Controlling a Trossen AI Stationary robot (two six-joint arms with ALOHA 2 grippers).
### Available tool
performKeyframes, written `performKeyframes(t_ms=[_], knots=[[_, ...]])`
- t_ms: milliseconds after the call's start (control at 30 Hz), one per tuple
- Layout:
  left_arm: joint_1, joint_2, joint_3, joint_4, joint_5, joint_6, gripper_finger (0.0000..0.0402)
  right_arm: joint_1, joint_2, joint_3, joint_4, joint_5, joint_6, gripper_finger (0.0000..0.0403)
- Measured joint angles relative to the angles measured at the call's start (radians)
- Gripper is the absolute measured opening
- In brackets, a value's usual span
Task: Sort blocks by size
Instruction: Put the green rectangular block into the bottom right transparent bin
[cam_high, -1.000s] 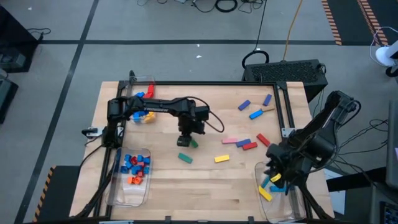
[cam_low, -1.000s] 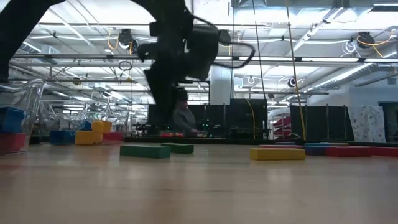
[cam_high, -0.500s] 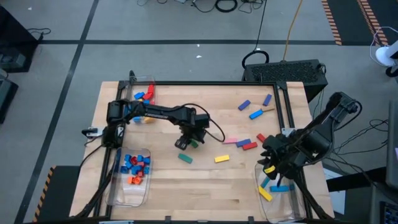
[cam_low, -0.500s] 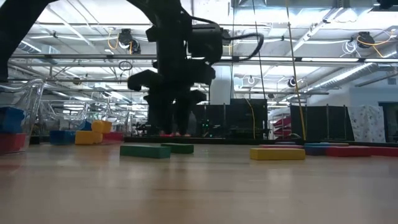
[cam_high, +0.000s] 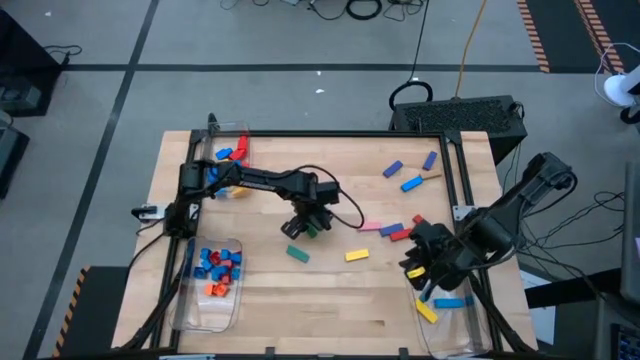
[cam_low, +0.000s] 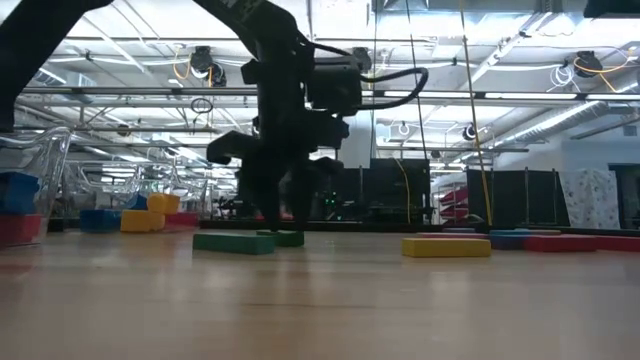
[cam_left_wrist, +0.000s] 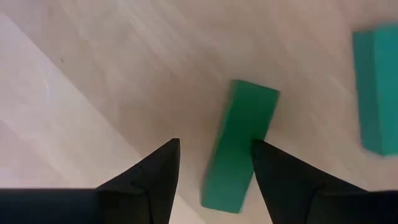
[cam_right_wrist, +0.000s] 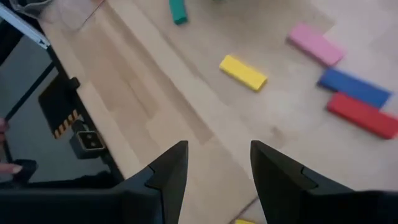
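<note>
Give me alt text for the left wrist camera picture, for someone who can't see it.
The left gripper, fingers open, hangs over a wooden table with a green block lying between its fingertips, nearer one finger. Part of a second, teal block shows at the picture's edge.

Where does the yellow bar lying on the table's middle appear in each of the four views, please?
High view: the yellow bar lies right of centre on the table.
Low view: it sits right of centre, flat on the wood.
Left wrist view: not in it.
Right wrist view: it shows near the top middle.
Shared landmark: the green bar beside it, seen in all four views.
</note>
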Motion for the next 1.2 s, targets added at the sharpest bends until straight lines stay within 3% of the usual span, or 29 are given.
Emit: performKeyframes(t_ms=[333,733,933,1200], knots=[[-0.006,0.01,0.005,-0.016,0.004,0.052,0.02,0.002,0.103,0.0,0.108,-0.097,0.032,0.016],[-0.01,0.016,0.077,-0.189,-0.032,0.055,0.02,0.0,0.113,0.0,0.127,-0.096,0.038,0.016],[-0.019,0.016,0.063,-0.175,-0.031,0.062,0.02,0.0,0.113,0.0,0.127,-0.096,0.054,0.016],[-0.023,0.005,-0.06,-0.047,-0.064,0.073,0.0199,0.0,0.113,0.0,0.13,-0.096,0.07,0.016]])
